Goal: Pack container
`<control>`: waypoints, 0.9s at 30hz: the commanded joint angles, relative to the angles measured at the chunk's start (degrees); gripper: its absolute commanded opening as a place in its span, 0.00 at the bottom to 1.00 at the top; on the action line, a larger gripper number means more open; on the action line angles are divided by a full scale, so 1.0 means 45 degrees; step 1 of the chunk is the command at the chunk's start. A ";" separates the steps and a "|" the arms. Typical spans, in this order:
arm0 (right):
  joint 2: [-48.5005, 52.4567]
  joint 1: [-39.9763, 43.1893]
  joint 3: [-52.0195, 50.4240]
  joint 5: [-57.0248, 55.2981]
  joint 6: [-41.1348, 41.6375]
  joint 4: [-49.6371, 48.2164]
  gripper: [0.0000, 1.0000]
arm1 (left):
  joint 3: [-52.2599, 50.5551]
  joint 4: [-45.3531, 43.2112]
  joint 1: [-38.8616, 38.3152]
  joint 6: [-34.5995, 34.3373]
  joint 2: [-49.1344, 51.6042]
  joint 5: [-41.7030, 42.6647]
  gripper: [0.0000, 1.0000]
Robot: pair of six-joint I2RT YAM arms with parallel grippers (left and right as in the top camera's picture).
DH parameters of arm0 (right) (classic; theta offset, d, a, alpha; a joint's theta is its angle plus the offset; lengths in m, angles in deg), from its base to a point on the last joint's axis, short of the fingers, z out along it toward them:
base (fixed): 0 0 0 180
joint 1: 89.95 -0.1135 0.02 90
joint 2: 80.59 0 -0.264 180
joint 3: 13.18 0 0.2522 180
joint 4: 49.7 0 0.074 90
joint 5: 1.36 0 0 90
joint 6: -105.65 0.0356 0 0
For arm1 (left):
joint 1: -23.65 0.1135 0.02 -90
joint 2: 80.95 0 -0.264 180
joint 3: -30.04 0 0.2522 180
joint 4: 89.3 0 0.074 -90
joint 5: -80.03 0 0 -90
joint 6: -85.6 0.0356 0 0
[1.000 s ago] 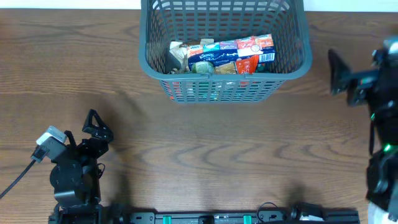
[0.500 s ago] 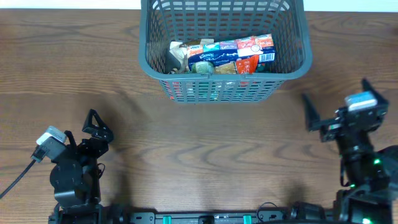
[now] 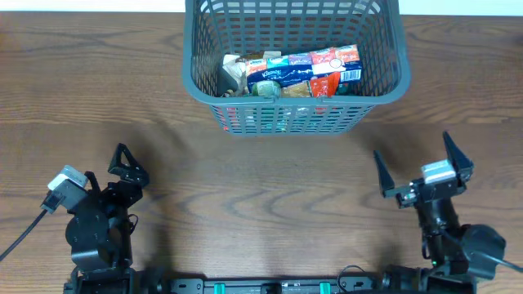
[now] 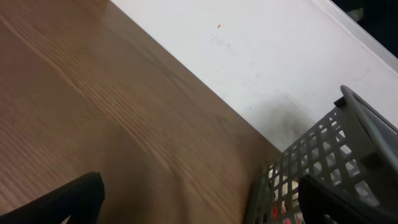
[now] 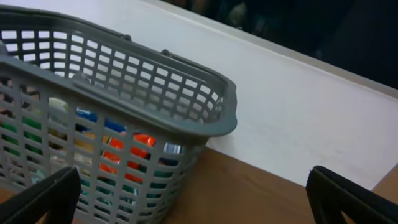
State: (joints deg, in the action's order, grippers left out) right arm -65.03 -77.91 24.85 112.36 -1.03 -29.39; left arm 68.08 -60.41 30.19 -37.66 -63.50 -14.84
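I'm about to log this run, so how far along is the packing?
Done: several grocery packets lie inside the container. In hand: nothing; the left gripper and the right gripper are both open and empty, well apart from the container. Left: every packet in view is already inside, so the packing looks finished or nearly so.

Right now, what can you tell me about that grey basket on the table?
The basket is a big grey-blue rectangular tub, plastic by its look, with slotted lattice walls and a thick rim. It stands upright near the far edge of the wooden table, about midway across. Colourful grocery packets lie piled inside along its near wall.
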 commanded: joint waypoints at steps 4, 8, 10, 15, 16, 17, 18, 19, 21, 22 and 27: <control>-0.1180 -0.0112 -0.1588 -0.0602 0.1200 -0.0899 0.99 | -0.0049 -0.0053 0.0010 -0.0112 -0.0117 0.0039 0.99; -0.1880 -0.0112 -0.2676 -0.0602 0.1564 -0.1719 0.99 | -0.0049 -0.0053 0.0010 -0.0112 -0.0117 0.0039 0.99; -0.2283 -0.0112 -0.3177 -0.0607 0.1870 -0.2040 0.99 | -0.0049 -0.0053 0.0010 -0.0112 -0.0117 0.0039 0.99; -0.3021 -0.0112 -0.3934 -0.0831 0.2560 -0.2448 0.99 | -0.0049 -0.0053 0.0010 -0.0112 -0.0117 0.0039 0.99; -0.3113 -0.0112 -0.4012 -0.1132 0.2880 -0.2463 0.99 | -0.0049 -0.0053 0.0010 -0.0112 -0.0117 0.0039 0.99; -0.3177 -0.0112 -0.4070 -0.1423 0.3118 -0.2463 0.99 | -0.0049 -0.0053 0.0010 -0.0112 -0.0117 0.0039 0.99; -0.3215 -0.0112 -0.4104 -0.1642 0.3264 -0.2463 0.99 | -0.0049 -0.0053 0.0010 -0.0112 -0.0117 0.0039 0.99; -0.3235 -0.0112 -0.4124 -0.1831 0.3332 -0.2458 0.99 | -0.0049 -0.0053 0.0010 -0.0112 -0.0117 0.0039 0.99; -0.3235 -0.0112 -0.4163 -0.2307 0.3560 -0.2467 0.99 | -0.0049 -0.0053 0.0010 -0.0112 -0.0117 0.0039 0.99; -0.3235 -0.0112 -0.4177 -0.2623 0.3813 -0.2458 0.99 | -0.0049 -0.0053 0.0010 -0.0112 -0.0117 0.0039 0.99; -0.3395 -0.0117 -0.4430 -0.3245 0.4129 -0.2584 0.99 | -0.0049 -0.0053 0.0010 -0.0112 -0.0117 0.0039 0.99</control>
State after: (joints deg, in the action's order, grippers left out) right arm -79.44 -77.91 5.97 101.08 15.01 -40.47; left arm 68.08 -60.41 30.19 -37.66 -63.50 -14.84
